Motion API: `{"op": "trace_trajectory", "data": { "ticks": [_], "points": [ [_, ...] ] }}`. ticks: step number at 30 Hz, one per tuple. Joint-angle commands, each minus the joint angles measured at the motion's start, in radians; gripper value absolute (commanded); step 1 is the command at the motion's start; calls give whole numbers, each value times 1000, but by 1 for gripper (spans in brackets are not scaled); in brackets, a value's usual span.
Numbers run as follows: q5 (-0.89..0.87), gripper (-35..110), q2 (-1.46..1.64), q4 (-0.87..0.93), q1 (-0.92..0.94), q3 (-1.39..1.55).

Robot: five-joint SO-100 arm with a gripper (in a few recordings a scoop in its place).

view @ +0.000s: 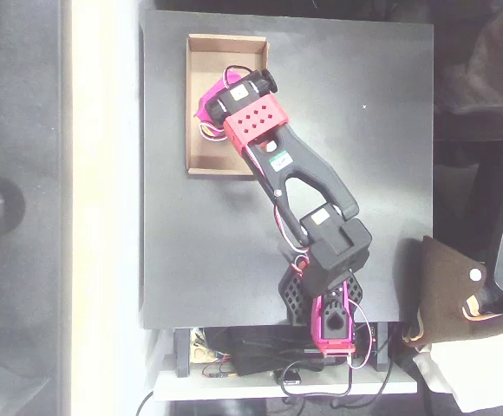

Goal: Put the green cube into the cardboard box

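Overhead view: arm reaches over the cardboard box (201, 104) on the black table (364, 156); pincer (206, 108) hangs above the box's middle. Looks like the drop step. Cube hidden under the pincer head, so its place and the pincer's state cannot be told. Next: release low, inside the walls.

Nothing readable can be made out here, tbh. A small white-and-green sticker (280, 160) is stuck on the black arm (308, 178) just below the red block, but whatever is printed on it is too small and blurry to be read. No readable labels, brands or numbers can be picked out.
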State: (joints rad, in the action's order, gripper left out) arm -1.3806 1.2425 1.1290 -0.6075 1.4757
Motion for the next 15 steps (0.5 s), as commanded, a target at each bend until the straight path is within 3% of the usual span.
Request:
{"op": "trace_trajectory", "data": {
  "ticks": [1, 7, 15],
  "points": [
    [-6, 7, 15, -11, -17, -17],
    [-5, 8, 14, -11, -17, -17],
    [-5, 25, 12, -11, -18, -15]
  ]
}}
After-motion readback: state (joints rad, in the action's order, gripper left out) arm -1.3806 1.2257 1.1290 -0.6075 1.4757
